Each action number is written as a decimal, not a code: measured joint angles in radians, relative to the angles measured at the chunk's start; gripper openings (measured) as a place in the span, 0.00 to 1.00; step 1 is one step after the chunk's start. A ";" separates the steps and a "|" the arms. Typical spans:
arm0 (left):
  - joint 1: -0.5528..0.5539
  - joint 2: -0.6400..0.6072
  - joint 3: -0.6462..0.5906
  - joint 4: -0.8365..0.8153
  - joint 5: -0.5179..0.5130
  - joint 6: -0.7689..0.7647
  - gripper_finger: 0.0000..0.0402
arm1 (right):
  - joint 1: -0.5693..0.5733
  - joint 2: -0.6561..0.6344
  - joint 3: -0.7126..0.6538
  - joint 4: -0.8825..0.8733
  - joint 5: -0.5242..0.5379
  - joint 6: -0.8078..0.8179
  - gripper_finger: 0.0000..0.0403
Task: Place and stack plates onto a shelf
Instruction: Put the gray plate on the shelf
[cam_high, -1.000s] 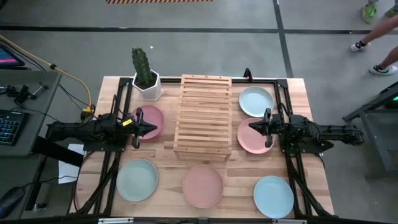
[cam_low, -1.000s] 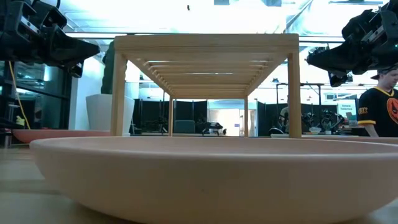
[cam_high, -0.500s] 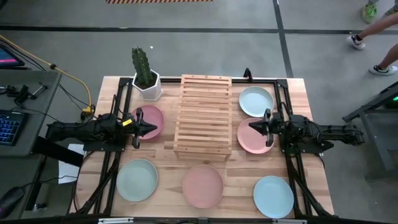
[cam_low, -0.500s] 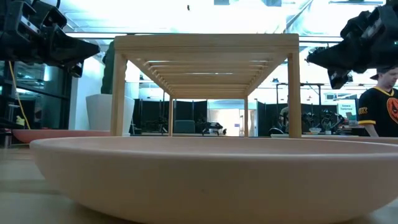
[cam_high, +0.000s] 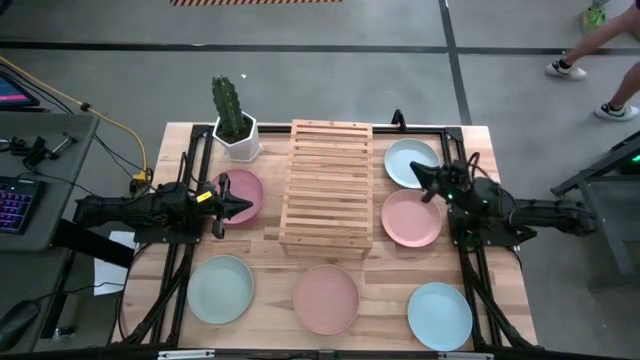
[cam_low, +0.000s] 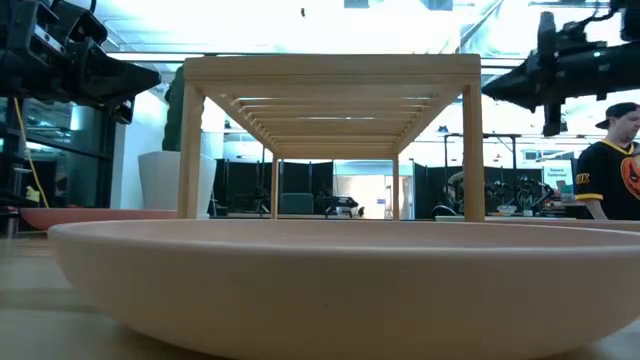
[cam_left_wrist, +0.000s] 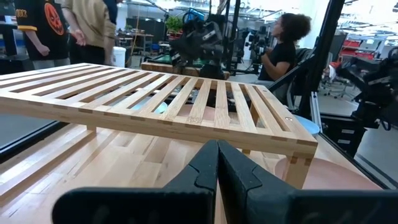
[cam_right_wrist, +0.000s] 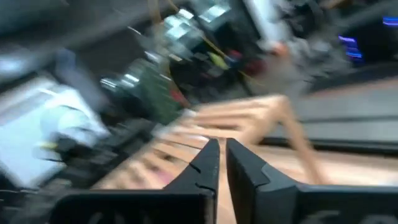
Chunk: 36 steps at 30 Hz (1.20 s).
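The slatted wooden shelf (cam_high: 328, 185) stands mid-table on its legs. Six plates lie flat on the table around it: pink (cam_high: 246, 188) and pale green (cam_high: 220, 288) to its left, pink (cam_high: 326, 298) near the front edge, and light blue (cam_high: 440, 315), pink (cam_high: 410, 217) and light blue (cam_high: 405, 160) to its right. My left gripper (cam_high: 248, 206) hovers shut over the left pink plate. My right gripper (cam_high: 416, 170) hovers above the far light blue plate, its fingers (cam_right_wrist: 211, 155) a narrow gap apart in the blurred right wrist view.
A cactus in a white hexagonal pot (cam_high: 236, 130) stands at the far left corner, beside the shelf. Black arm frames run along both table sides. People move on the floor beyond the table's far right. A desk with a keyboard (cam_high: 15, 205) sits left of the table.
My right gripper has swung toward the table's far edge, from above the right pink plate to above the far light blue plate, turning as it went. The motion is fast enough to blur its wrist view. My left arm and all plates have stayed put.
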 joint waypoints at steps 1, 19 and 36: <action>0.000 0.000 0.000 0.000 0.000 0.000 0.00 | -0.024 0.041 0.028 -0.073 0.011 0.023 0.06; 0.000 0.000 0.000 0.000 0.000 -0.007 0.00 | -0.295 0.587 0.182 -0.842 0.114 0.727 0.42; 0.000 0.000 0.000 0.000 0.000 -0.009 0.00 | -0.330 0.793 0.128 -0.606 0.159 0.891 0.31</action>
